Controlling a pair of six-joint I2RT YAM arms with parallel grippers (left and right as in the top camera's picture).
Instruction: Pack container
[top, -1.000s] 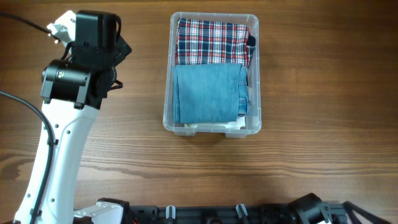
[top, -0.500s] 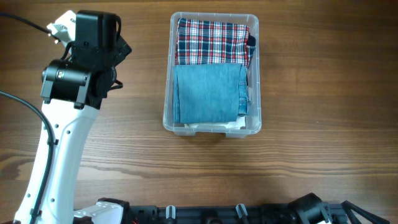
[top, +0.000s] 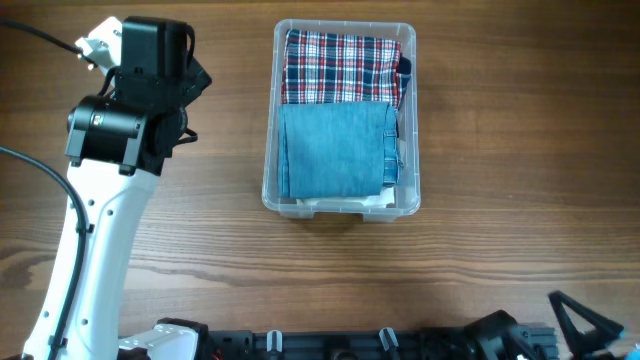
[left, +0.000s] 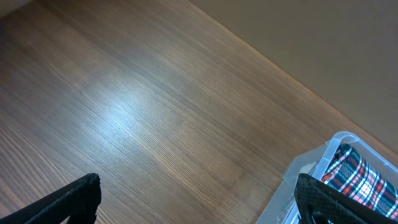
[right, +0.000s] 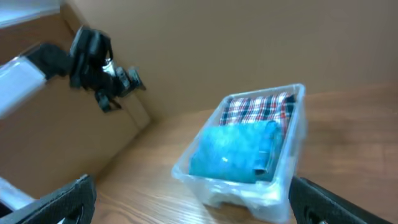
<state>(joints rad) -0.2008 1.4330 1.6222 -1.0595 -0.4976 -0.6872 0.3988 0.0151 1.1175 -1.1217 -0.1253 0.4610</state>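
Observation:
The clear plastic container (top: 269, 150) stands at the table's middle back. It holds a folded plaid cloth (top: 340, 66) at the far end and folded blue denim (top: 335, 150) at the near end. The container also shows in the right wrist view (right: 283, 186) and in the left wrist view (left: 305, 171). My left gripper (left: 199, 199) is open and empty, above bare wood to the left of the container. My right gripper (right: 193, 199) is open and empty, far in front of the container; its fingers show at the overhead view's bottom right (top: 585, 325).
The left arm (top: 110, 180) rises white and black along the table's left side. A black rail (top: 330, 343) runs along the front edge. The wooden table (top: 520, 200) stretches right of the container.
The right gripper's fingers have moved farther into the overhead view at the bottom right. The left arm and the container have not moved.

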